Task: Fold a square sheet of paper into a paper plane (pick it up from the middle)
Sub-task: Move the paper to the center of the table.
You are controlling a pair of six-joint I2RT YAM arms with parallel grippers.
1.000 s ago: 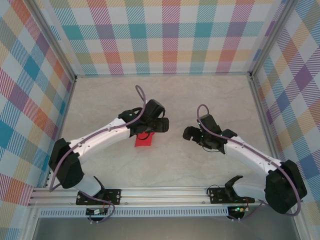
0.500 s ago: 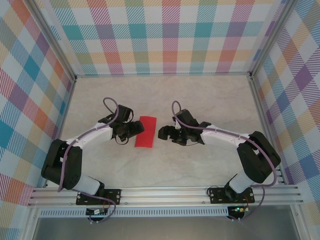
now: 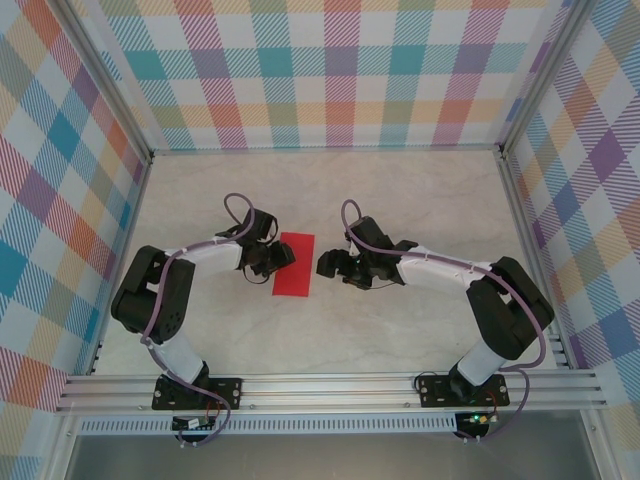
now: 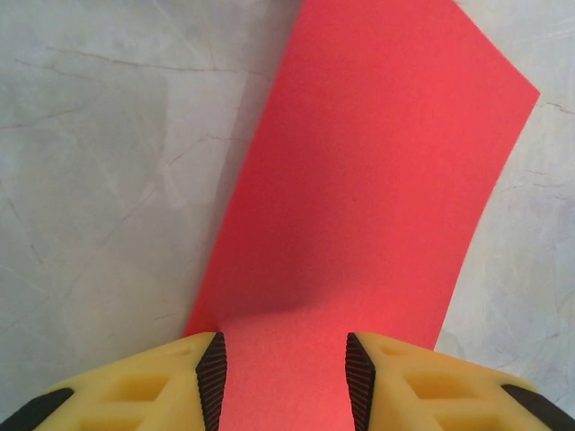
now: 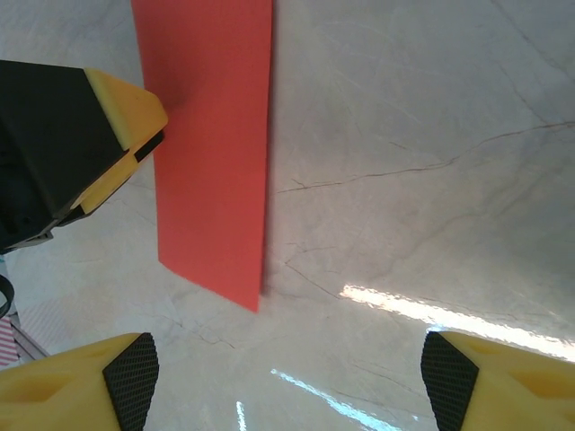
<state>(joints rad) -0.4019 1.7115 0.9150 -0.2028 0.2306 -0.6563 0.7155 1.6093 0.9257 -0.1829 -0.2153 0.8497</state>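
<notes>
The square sheet of paper (image 3: 294, 264) lies on the table as a narrow bright red rectangle, long side running away from the arms. My left gripper (image 3: 279, 257) sits low at its left edge. In the left wrist view the red sheet (image 4: 359, 180) runs in between the fingertips of the left gripper (image 4: 285, 377), whose pads stand apart with a clear gap, and its left side looks slightly lifted, casting a shadow. My right gripper (image 3: 326, 265) hangs just right of the sheet, wide open over bare table (image 5: 287, 368), with the paper (image 5: 211, 153) ahead and to its left.
The marble-look tabletop (image 3: 400, 190) is ringed by checked walls with metal posts. The left gripper's yellow finger (image 5: 117, 126) shows in the right wrist view, touching the paper's far side. Both arms reach inward, a hand's width apart.
The left gripper drew back from over the sheet to its left edge and narrowed its jaws. The right gripper moved left toward the sheet's right edge and closed slightly.
</notes>
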